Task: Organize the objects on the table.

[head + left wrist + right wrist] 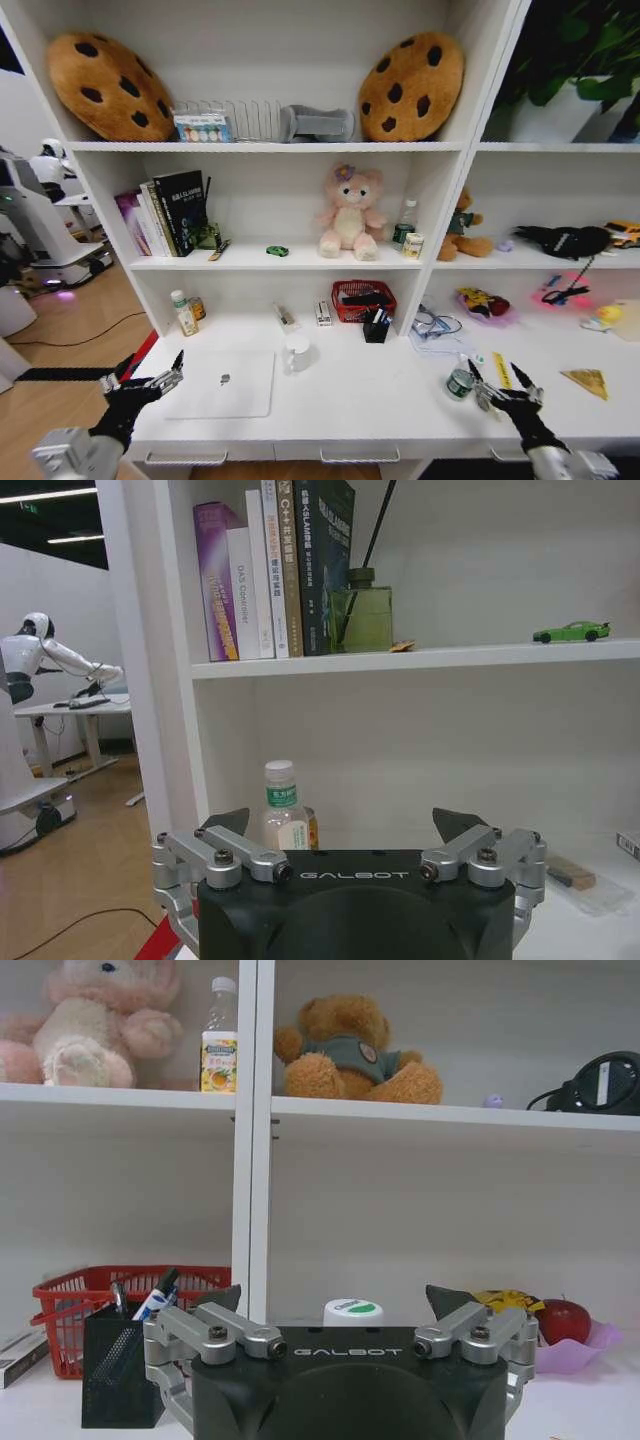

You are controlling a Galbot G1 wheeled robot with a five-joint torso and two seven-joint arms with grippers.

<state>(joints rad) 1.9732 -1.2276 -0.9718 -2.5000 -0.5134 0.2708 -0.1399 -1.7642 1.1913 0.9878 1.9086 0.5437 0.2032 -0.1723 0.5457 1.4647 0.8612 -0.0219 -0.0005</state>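
Note:
The silver laptop (220, 384) lies closed on the white table (380, 405), just right of my open left gripper (150, 372). That gripper (342, 825) faces a small capped bottle (282, 810) standing at the desk's back left (184, 314). The green toy car (277, 251) (571, 632) sits on the shelf above. Pens (150, 1300) stand in a black mesh holder (376, 327). My right gripper (497, 380) (335, 1300) hangs open over the desk's right part, close behind a green jar with a white lid (352, 1311) (459, 383).
A white mug (297, 352) stands beside the laptop and a red basket (362, 298) behind the pen holder. Shelves hold books (275, 570), a green diffuser bottle (362, 615), plush toys (348, 214), and cookie cushions (110, 85). Another robot (35, 215) stands at far left.

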